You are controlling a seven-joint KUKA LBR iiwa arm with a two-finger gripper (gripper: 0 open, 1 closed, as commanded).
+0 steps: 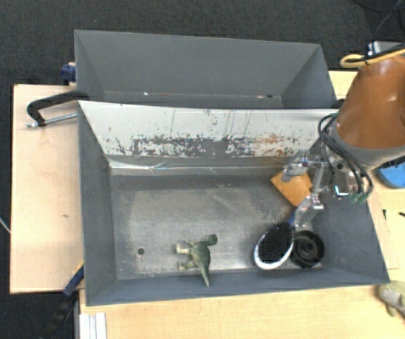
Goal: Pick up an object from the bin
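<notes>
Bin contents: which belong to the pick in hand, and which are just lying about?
Likely in play: tool, near the right wall; white-rimmed black brush and black round cup by its tip; orange flat piece beside it.
Lying about: green toy dinosaur, front middle, apart from the tool.

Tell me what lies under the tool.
An orange flat piece lies under the tool. The tool and its cables cover the piece's right part, so its full shape is hidden. Next to the tool's tip lie a brush and a black round thing.
</notes>
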